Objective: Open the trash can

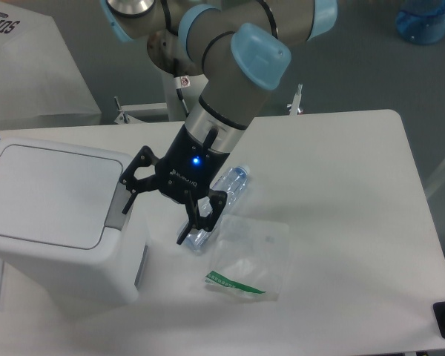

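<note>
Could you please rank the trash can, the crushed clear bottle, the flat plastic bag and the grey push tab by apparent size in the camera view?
1. Trash can, largest.
2. Plastic bag.
3. Crushed bottle, partly hidden by the pincer, so unsure.
4. Grey push tab, smallest.

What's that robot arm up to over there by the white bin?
The arm is hovering its gripper, fingers spread and empty, beside the grey push tab on the rim of the white trash can. The lid is shut and flat. A crushed clear bottle and a clear plastic bag lie on the table just right of the gripper, untouched.
</note>
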`<state>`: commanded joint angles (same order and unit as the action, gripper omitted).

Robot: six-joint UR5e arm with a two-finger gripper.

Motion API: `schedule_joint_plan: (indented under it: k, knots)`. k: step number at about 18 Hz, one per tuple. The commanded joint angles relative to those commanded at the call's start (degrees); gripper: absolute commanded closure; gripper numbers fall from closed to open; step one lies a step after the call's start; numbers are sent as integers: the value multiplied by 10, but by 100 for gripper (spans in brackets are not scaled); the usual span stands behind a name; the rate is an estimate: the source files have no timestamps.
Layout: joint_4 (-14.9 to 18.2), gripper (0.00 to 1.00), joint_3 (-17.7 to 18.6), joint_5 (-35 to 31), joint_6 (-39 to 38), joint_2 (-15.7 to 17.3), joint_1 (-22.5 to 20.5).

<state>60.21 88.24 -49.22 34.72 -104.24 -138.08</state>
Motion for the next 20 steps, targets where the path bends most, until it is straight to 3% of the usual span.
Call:
schedule_joint_plan:
  k: [11,15,20]
  knots:
    - [4,0,-3,1,-4,-3,2]
    - [4,0,-29,1,-9,-13,-9]
    - [0,0,-92,-2,6,-66,-67]
